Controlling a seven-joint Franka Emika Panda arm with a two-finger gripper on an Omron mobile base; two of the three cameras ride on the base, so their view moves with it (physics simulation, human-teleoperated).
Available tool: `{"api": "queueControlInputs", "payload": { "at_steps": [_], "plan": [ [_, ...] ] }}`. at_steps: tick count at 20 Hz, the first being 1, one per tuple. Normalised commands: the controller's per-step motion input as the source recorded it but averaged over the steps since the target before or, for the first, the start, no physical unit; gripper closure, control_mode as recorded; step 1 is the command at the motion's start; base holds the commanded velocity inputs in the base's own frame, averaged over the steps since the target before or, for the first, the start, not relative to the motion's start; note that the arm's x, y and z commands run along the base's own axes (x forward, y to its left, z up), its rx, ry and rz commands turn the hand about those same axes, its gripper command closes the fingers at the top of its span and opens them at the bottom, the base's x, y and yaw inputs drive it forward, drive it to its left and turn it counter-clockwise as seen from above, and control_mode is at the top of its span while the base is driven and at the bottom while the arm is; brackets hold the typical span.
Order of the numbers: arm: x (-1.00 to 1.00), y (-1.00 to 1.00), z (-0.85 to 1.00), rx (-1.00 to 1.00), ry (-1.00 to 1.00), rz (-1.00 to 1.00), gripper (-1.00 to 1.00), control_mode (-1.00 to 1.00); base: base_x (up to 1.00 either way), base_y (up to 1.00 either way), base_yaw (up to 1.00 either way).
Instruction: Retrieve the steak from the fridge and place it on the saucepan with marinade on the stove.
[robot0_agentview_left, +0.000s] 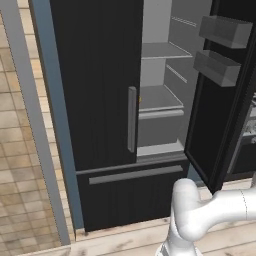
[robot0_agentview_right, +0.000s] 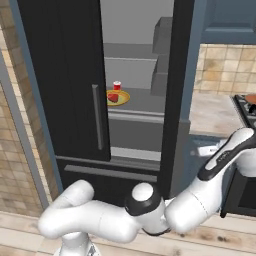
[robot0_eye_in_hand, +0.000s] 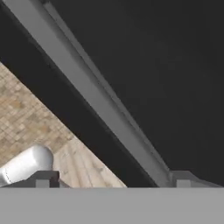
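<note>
Right base view: fridge (robot0_agentview_right: 65, 85) stands open, steak (robot0_agentview_right: 113, 98) untouched on its shelf; our fingers (robot0_eye_in_hand: 181, 178) look released, empty; fetching and placing we judge all ahead.

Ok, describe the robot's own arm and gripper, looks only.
The arm is glossy white, built of thick rounded tube segments with bulbous joints. A dark ring marks one joint, and a black stripe runs along the forearm link near the stove side. No cables are visible. The gripper shows two small blocky grey finger tips in the hand view.
</note>
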Motion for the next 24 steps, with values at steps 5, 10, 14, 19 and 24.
{"api": "queueControlInputs", "payload": {
  "at_steps": [5,10,14,19,24],
  "plan": [
    [-0.51,0.13,0.02,-0.1,-0.01,-0.23,-1.0,-1.0,0.0,0.0,0.0],
    [-0.93,0.82,0.05,-0.44,-0.07,-0.18,-1.0,-1.0,0.0,0.0,0.0],
    [-1.0,0.88,0.0,-0.51,-0.09,-0.15,-1.0,-1.0,0.0,0.0,0.0],
    [-0.72,0.98,0.17,-0.47,-0.05,-0.16,-1.0,-1.0,0.0,0.0,0.0],
    [-0.09,0.69,0.4,-0.27,0.1,-0.36,-1.0,-1.0,0.0,0.0,0.0]
  ]
}}
